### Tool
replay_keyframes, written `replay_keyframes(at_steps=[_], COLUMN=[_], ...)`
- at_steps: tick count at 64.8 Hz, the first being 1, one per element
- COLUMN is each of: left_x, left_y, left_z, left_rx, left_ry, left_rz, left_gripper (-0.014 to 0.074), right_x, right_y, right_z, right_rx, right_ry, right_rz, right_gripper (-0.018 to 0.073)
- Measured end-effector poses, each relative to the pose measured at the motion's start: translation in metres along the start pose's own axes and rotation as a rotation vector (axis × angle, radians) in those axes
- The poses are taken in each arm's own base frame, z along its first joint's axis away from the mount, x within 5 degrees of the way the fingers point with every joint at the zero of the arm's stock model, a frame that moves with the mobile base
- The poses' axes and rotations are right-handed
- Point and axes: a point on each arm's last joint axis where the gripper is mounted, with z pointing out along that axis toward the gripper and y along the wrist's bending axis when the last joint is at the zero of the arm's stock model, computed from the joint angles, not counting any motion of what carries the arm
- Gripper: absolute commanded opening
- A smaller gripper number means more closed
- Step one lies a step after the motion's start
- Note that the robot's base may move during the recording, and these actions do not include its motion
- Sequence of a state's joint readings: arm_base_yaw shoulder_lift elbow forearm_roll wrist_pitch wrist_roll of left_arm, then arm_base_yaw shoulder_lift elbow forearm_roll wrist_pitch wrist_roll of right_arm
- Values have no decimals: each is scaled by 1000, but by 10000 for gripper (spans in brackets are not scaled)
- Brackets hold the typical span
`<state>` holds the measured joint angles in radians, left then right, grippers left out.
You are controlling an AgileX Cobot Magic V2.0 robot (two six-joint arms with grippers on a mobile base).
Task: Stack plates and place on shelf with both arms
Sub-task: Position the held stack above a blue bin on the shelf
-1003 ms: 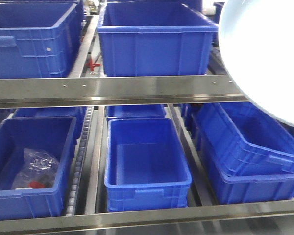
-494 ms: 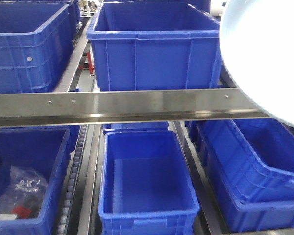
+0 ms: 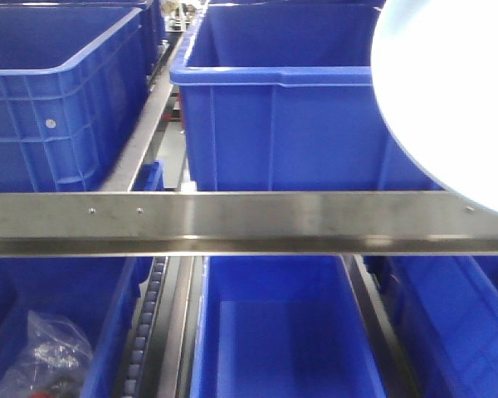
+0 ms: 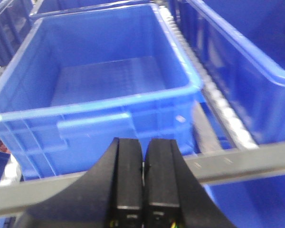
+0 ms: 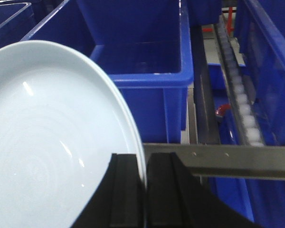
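Right wrist-mounted view showed the plate [image 5: 52,137] held up on its edge, nearly vertical, with its hollow face turned to the left of the picture and its rim running from the gripper upward and to the left. The right gripper [image 5: 145,190] had its two black fingers pressed on the rim at the lower edge of the plate, one finger on each side, so the jaws were pinching the plate. The plate was round, very pale bluish-white and glossy, with small bright reflections and faint circular marks on its flat centre and a low raised rim. Only one plate could be made out there; whether a second lay behind it I could not tell. Its left and lower parts were cut off by the picture.

In the front-facing view the plate [image 3: 448,91] filled the upper right corner, in front of the steel shelf rail [image 3: 232,222] and a blue crate [image 3: 274,124] on the upper level; it was overexposed and its top and right were cut off.

In the left wrist view the left gripper [image 4: 143,185] held nothing, and its jaws were closed together with only a thin line between them. It was above the rail and before an empty blue bin [image 4: 99,90]. A clear plastic bag [image 3: 46,356] lay in a lower left crate, partly hidden.
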<state>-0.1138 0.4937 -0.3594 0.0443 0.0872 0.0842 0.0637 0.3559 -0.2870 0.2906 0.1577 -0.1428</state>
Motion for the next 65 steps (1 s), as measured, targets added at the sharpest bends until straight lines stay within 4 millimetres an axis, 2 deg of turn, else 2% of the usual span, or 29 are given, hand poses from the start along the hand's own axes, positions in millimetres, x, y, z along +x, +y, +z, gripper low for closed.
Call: replay_keyframes(at_steps=[65], left_x=[0], left_y=[0], left_z=[0], left_rx=[0], left_ry=[0], left_rz=[-2], left_gripper=[83], right_x=[0], right_y=[0], right_z=[0], right_rx=[0], right_ry=[0], right_rz=[0], right_gripper=[55])
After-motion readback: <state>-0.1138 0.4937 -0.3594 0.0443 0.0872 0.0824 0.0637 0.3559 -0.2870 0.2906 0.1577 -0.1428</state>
